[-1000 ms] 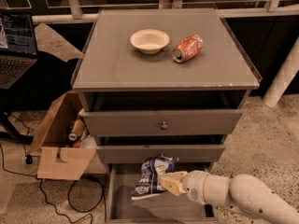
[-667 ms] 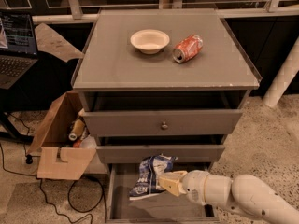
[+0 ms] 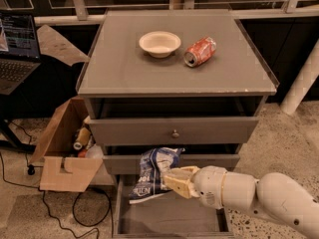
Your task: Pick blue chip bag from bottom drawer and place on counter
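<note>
Lower centre of the frame: blue chip bag (image 3: 151,176) pinched at its right edge between the fingers of the gripper (image 3: 173,181), held over the grey floor of the open bottom drawer (image 3: 169,218) — white arm reaching in from the lower right. Upper centre, on the counter (image 3: 119,71): a pale bowl (image 3: 159,43) beside a red soda can (image 3: 200,52) lying on its side. At left — an open cardboard box (image 3: 65,161) on the floor, a laptop (image 3: 17,46) above.
</note>
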`<state>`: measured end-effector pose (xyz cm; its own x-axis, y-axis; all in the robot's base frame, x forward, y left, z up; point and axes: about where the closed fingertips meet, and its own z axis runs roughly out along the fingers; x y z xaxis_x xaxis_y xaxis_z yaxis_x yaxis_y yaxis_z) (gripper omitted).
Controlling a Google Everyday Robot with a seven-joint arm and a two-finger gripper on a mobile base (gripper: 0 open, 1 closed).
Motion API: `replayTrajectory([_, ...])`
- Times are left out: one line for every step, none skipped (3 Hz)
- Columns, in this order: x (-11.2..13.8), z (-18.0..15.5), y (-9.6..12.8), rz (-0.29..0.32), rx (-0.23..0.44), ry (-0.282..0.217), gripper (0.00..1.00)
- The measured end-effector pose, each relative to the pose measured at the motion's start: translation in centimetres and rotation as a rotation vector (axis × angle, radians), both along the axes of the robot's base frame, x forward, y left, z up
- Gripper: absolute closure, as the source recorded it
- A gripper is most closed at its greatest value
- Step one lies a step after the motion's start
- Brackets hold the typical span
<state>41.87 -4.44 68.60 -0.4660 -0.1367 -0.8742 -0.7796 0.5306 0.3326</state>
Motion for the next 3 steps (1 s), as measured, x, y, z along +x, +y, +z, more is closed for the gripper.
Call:
replayTrajectory([0.2,4.9,0.9,0.023,0.004,-0.087,1.00])
replayTrajectory([0.3,9.5,1.8,0.041,0.009,-0.171,1.00])
replayTrajectory([-0.1,14.7,2.6,0.056,0.024,-0.271,1.00])
